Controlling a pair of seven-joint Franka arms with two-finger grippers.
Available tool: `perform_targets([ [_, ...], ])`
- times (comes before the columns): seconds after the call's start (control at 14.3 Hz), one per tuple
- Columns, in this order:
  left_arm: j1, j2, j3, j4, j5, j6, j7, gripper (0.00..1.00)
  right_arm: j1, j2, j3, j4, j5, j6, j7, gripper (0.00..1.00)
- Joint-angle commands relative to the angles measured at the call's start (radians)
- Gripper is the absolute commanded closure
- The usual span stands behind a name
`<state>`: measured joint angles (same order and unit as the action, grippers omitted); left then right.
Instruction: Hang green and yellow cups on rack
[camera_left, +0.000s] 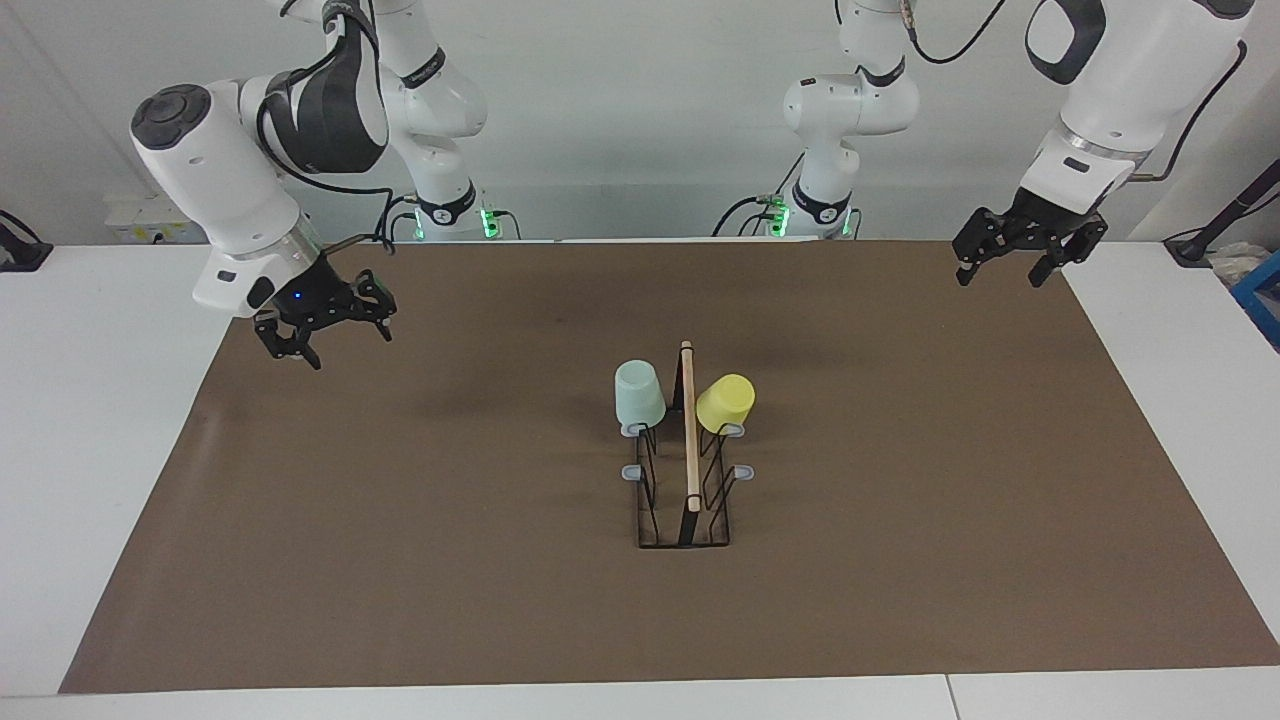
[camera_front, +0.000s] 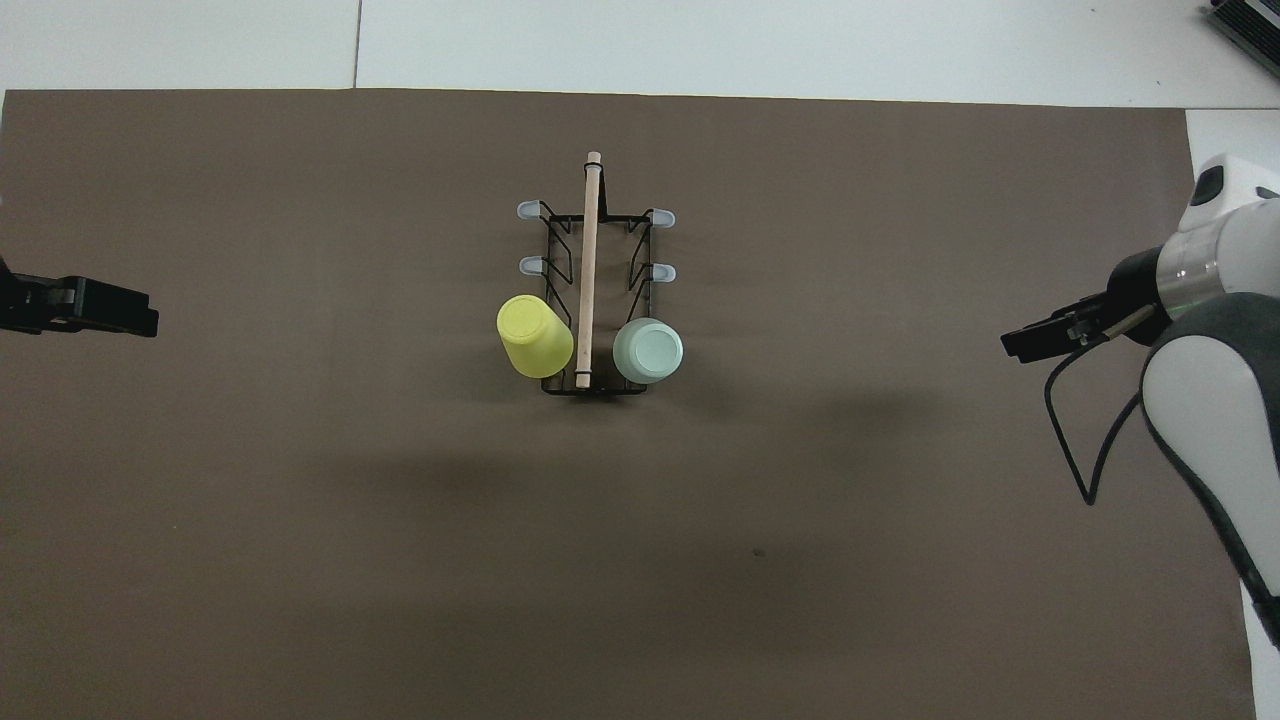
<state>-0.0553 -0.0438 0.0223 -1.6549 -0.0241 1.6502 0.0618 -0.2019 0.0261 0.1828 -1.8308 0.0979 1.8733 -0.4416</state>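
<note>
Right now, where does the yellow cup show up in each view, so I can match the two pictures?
Facing view: yellow cup upside down on the rack, right of centre.
Overhead view: yellow cup left of centre.
Shared landmark: the rack's wooden rod, between it and the green cup.
</note>
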Motion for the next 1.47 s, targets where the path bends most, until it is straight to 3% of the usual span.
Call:
perform_targets([
  [0.0, 0.008, -0.005, -0.007, -0.002, -0.013, -0.003, 0.018, 0.00, -0.004, 0.012, 0.007, 0.038, -0.004, -0.037, 0.023, 0.00],
  [1.4, -0.004, -0.005, -0.012, -0.008, -0.013, 0.010, 0.020, 0.00, 0.108, 0.011, -0.071, 0.071, -0.004, -0.071, 0.103, 0.00],
])
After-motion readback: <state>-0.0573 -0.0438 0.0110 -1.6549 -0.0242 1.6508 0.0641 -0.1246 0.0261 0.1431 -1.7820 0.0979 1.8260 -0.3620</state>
